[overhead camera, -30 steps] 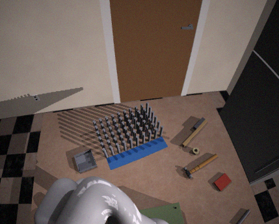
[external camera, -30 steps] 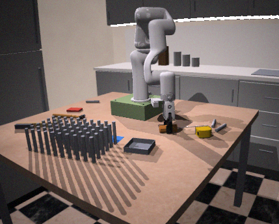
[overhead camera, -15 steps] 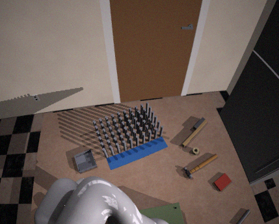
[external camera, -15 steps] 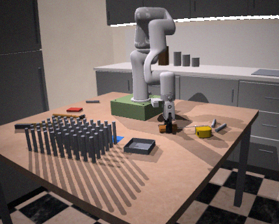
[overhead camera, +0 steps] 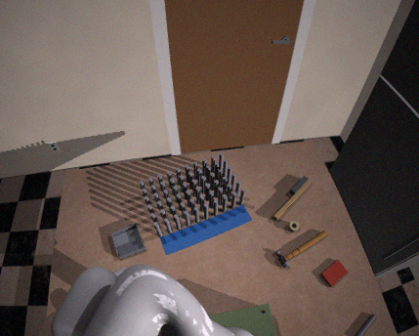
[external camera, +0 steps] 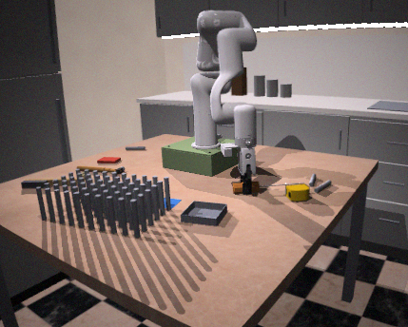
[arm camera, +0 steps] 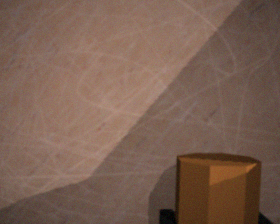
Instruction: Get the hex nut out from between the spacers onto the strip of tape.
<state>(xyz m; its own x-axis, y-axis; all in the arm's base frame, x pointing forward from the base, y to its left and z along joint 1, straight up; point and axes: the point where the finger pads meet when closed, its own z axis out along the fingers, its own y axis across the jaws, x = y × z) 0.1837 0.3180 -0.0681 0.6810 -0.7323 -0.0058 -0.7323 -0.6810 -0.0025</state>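
My gripper (external camera: 245, 186) is down at the table, right of the green base, and is shut on the orange-brown handle of the hook pick (external camera: 238, 188) (arm camera: 218, 187). In the wrist view the handle's hexagonal end sticks out at the bottom right; the hook tip is hidden. A dense block of grey upright spacers (overhead camera: 190, 190) (external camera: 105, 200) stands in the middle of the table. The hex nut among them is hidden. The blue strip of tape (overhead camera: 207, 229) (external camera: 174, 202) lies along the near edge of the spacers.
A shallow grey tray (overhead camera: 128, 241) (external camera: 204, 212) sits beside the strip. A yellow tape measure (external camera: 297, 192) and two small grey cylinders (external camera: 319, 183) lie right of my gripper. A hammer (overhead camera: 300, 248), a red block (overhead camera: 334, 273), a small yellow ring (overhead camera: 293, 224) and a bar tool (overhead camera: 292, 197) lie beyond the spacers.
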